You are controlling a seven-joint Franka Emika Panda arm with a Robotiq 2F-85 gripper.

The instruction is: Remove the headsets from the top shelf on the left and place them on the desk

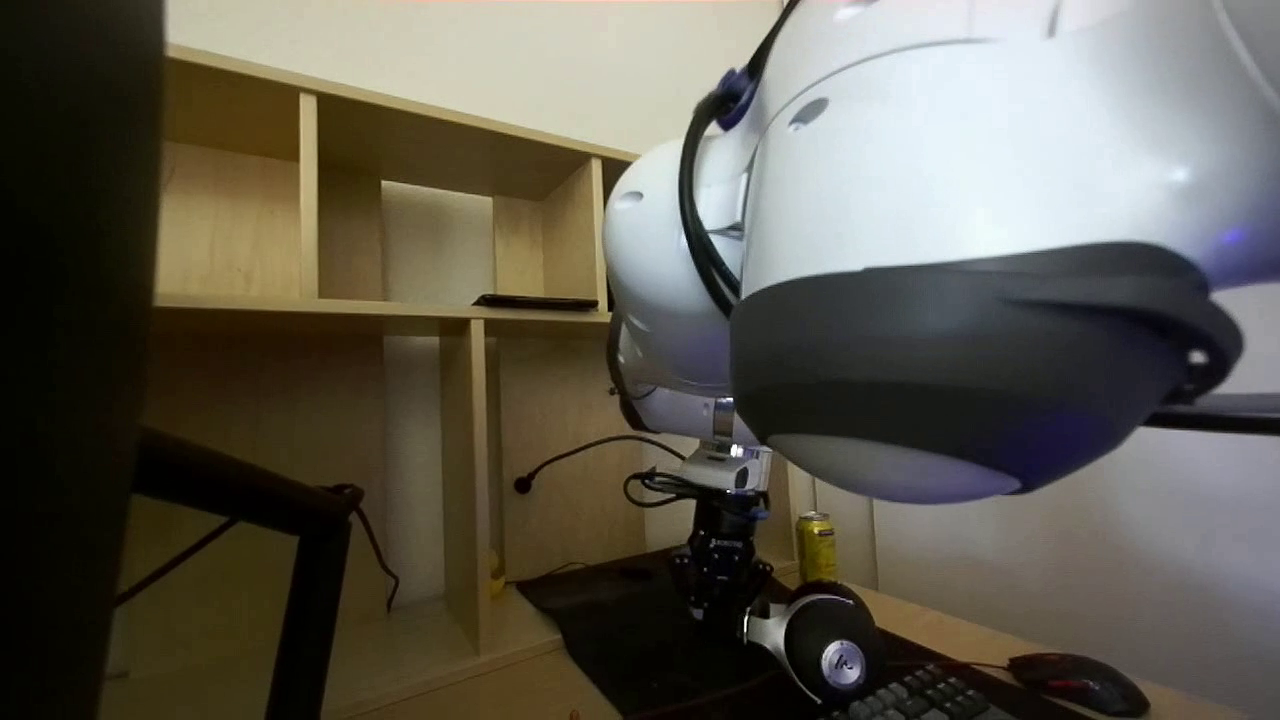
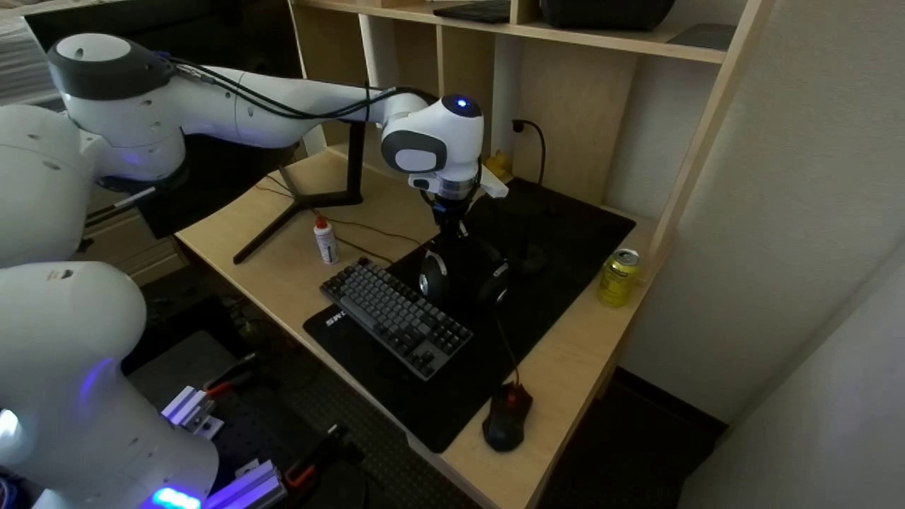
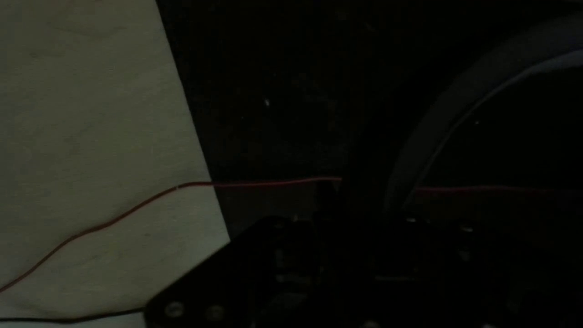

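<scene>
"Black over-ear headphones (image 1: 832, 640) with round padded cups (image 2: 438, 281): where are we finding them?"

"Just behind the grey-black rectangular keyboard (image 2: 396, 318), toward the back edge of the pale wooden tabletop (image 2: 565, 360). The black two-fingered claw (image 1: 718, 612) is apparently holding their headband (image 3: 421, 141); I'm not seeing whether the cups are touching down."

"How are we finishing well?"

"By lowering gently toward that edge, so they're clearing keyboard and thin red cord (image 3: 273, 183), then widening once both cups are bearing weight."

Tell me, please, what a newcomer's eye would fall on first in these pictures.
It would probably be the white robot arm, filling much of an exterior view. Next come the black headphones at the end effector, over the black mat beside the keyboard. The yellow can also stands out on the desk, beside the mat.
</scene>
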